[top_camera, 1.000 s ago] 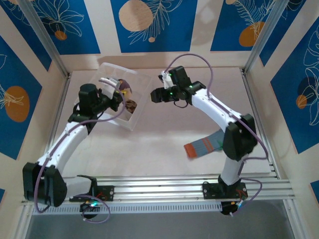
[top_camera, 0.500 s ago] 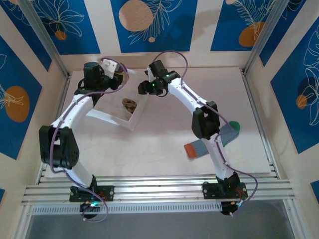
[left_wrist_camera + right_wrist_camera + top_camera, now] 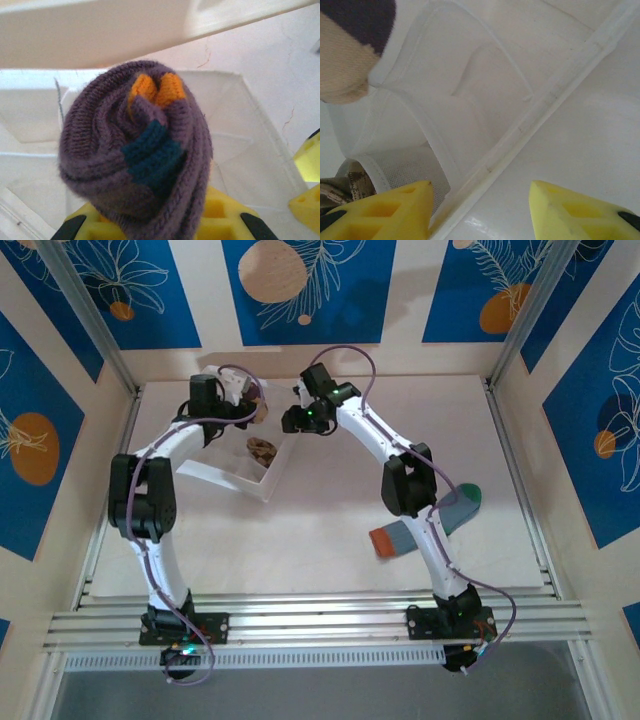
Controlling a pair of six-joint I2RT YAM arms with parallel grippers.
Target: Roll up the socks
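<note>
Purple knit, rolled into a tight bundle with an orange tip and a dark teal stripe showing at its end, fills the left wrist view: the purple sock (image 3: 137, 150) is pinched between the yellow fingers (image 3: 222, 212) of the left pincer (image 3: 243, 402). From above, that pincer hangs with the roll over the far end of the white fabric box (image 3: 215, 472). The box's pale inner walls lie just behind the roll.

Inside the box, towards its right wall, lies the brown diamond-patterned sock (image 3: 262, 450), bunched up. A corner of it shows at the lower left of the right wrist view, behind the box's mesh wall.

The right pincer (image 3: 480, 210) hovers just beside the box's far right corner. Its two yellow fingers are spread, and the box's stitched rim runs diagonally through the gap between them. I cannot tell whether either finger touches the rim. The purple sock's tan toe appears at the upper left of that same view, above the box's interior.

Well apart from the box, to its right on the pale surface (image 3: 330, 500), the blue-grey striped sock (image 3: 405, 533) lies flat and unrolled. Its orange cuff is the end nearer the box, and the right arm crosses over part of it.
</note>
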